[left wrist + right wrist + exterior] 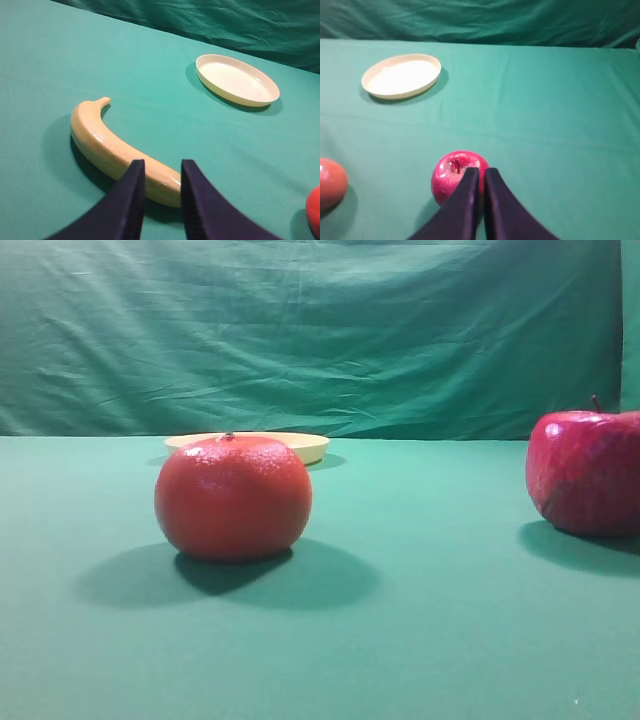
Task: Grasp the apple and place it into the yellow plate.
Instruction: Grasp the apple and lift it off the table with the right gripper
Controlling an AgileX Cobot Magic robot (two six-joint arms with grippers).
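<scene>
The job looks like it is just starting: the apple (454,176) sits on the green tabletop (545,125), not picked up yet. The yellow plate (401,75) is far off, up and to the left in the right wrist view, with nothing in it. The right end effector (480,175) hangs just over the apple with its two fingers pressed together, holding nothing. I think it must spread them wide before it can go down around the apple (shut fingers would only bump it). The left end effector (162,170) waits above a banana (107,147), fingers a little apart and holding nothing. A red tomato (233,497) sits near the middle.
</scene>
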